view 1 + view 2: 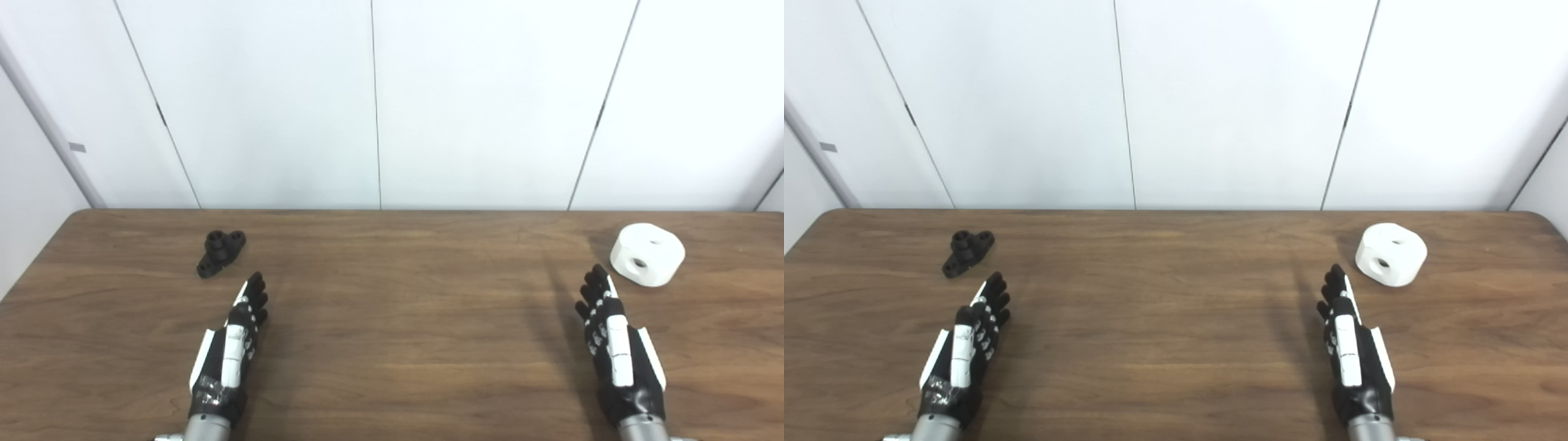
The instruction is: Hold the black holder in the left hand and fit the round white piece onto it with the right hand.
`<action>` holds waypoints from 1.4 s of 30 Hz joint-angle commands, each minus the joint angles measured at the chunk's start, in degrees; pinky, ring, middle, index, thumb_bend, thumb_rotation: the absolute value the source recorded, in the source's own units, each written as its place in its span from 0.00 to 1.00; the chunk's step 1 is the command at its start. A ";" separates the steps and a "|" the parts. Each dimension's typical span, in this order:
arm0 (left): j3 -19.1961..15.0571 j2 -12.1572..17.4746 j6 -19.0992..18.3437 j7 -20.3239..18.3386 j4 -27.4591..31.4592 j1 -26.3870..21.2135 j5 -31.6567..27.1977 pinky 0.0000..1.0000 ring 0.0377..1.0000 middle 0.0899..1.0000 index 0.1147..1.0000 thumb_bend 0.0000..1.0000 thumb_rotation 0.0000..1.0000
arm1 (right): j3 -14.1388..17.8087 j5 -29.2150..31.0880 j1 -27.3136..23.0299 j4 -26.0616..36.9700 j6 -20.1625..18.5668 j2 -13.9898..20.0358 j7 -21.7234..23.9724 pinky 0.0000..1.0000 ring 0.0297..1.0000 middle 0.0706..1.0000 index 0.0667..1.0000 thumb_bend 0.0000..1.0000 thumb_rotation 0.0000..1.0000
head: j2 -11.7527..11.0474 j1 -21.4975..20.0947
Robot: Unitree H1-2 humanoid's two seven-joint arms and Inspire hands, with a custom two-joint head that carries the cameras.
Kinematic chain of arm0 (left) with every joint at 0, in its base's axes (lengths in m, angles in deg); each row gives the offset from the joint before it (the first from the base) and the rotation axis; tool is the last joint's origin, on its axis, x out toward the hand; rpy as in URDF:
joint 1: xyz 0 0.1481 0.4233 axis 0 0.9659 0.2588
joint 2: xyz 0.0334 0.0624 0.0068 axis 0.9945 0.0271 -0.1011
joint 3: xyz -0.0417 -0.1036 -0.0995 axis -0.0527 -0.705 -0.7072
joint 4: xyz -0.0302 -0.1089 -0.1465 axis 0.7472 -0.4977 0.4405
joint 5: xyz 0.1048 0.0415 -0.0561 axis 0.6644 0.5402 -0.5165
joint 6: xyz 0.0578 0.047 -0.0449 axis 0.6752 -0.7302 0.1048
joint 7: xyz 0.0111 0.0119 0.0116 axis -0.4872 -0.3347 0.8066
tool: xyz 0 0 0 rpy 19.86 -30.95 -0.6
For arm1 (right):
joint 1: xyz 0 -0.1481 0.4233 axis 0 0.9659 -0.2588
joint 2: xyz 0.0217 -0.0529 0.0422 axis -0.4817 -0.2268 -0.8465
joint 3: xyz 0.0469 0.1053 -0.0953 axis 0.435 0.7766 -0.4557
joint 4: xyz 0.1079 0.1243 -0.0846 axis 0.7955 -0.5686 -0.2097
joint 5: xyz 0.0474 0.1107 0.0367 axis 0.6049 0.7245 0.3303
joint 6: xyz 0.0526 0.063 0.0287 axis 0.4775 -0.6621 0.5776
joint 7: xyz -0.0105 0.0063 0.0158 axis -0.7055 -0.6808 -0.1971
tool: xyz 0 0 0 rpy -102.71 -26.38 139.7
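Reach is the step in hand, I judge: nothing is grasped yet. Left hand (229,343) and right hand (615,340) are held open above the wooden surface (404,318), fingers straight and pointing far. The black holder (221,252) lies far left, just beyond the left fingertips, long axis slanting from near-left to far-right. The round white piece (647,253) sits far right, holes visible. Next, each hand must advance and close.
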 commanded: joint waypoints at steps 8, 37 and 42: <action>-0.01 0.37 2.06 0.01 1.32 -1.09 -0.44 1.00 1.00 1.00 1.00 0.77 1.00 | -0.12 -0.05 -0.26 -0.31 2.24 -0.02 0.38 1.00 1.00 1.00 1.00 0.50 1.00 | 0.08 -0.19; 0.20 0.60 3.01 -0.46 -0.10 -1.21 -0.39 1.00 1.00 1.00 1.00 0.80 0.98 | -0.22 -0.04 -0.24 -0.55 2.99 -0.23 0.37 0.99 1.00 1.00 0.99 0.50 1.00 | 0.14 1.47; -0.21 2.29 5.82 1.39 -1.34 -1.67 4.72 0.97 0.98 0.99 0.99 0.70 0.83 | -0.30 -0.64 -0.40 -0.40 2.96 0.02 0.23 0.99 1.00 1.00 0.99 0.51 1.00 | 0.09 2.58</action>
